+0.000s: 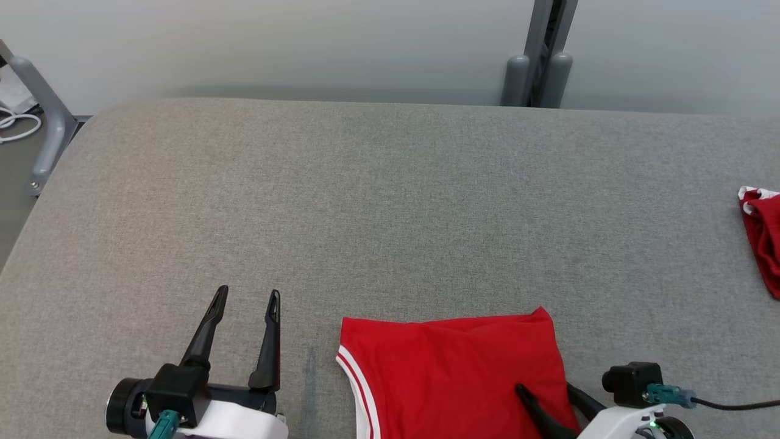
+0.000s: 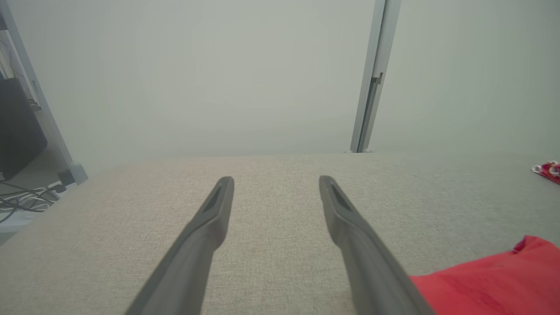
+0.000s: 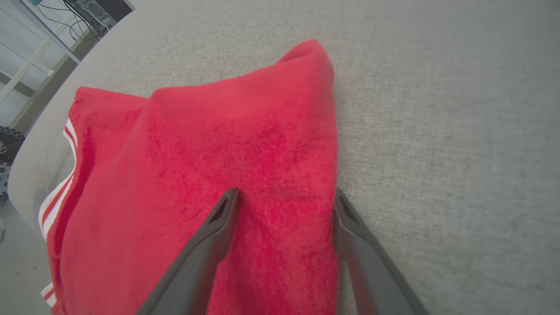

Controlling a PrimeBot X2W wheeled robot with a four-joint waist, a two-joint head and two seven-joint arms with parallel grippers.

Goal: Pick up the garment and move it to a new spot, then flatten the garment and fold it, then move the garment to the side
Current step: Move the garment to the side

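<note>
Your right gripper sits nearest the lens in the right wrist view. Its two fingers are spread wide and low over the red garment, one over the cloth and the other along its right-hand edge. Nothing is pinched between them. The left gripper is just as wide apart and holds nothing, poised above bare grey table just beside the garment's striped side.

The garment lies at the near edge of the table, fairly flat, with one corner peaked up at the far right. I judge you are setting up a grasp. Whether that is the first pick-up or the final move aside, the frames do not settle, as I cannot tell whether a fold has been made.

The next move calls for closing the right fingers on that right edge. Bring the left gripper across to the striped hem if you want a two-point lift.

Use the right wrist view for the hem's white stripes and for the right fingers meeting the cloth, which the head view crops. Use the head view for both grippers together and a second red piece far off to the right.
</note>
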